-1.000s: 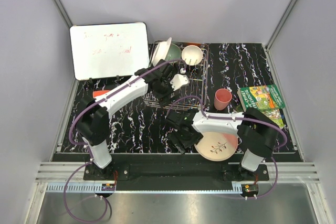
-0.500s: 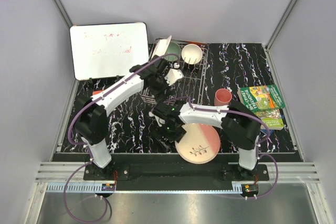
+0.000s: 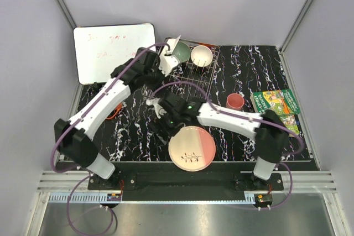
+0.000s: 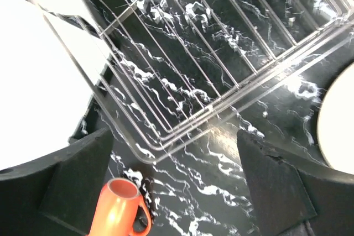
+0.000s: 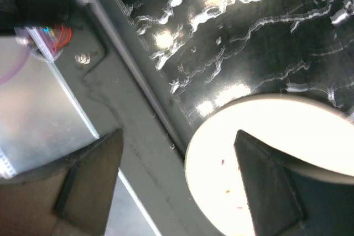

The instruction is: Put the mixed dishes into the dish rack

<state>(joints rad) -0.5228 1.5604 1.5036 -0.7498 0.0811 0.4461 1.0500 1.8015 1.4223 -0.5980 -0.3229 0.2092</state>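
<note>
**Big plate dragged left along the near edge; left arm over the rack**

Within the last second the right arm has slid the pink-and-cream plate leftward along the near edge of the table. It now lies flat in front of the dish rack, not in it. The right pincer stands wide open at the plate's left rim and clamps nothing. The left pincer, also wide open and empty, has swung from the rack's middle to above its front left, with the orange mug lying on the table off to the left. The white plate, green bowl and cream bowl sit at the rack's back, and the pink cup stands to its right. Plate, mug and cup look still to be loaded. The slide probably sets up a grip on the plate's rim.
</note>
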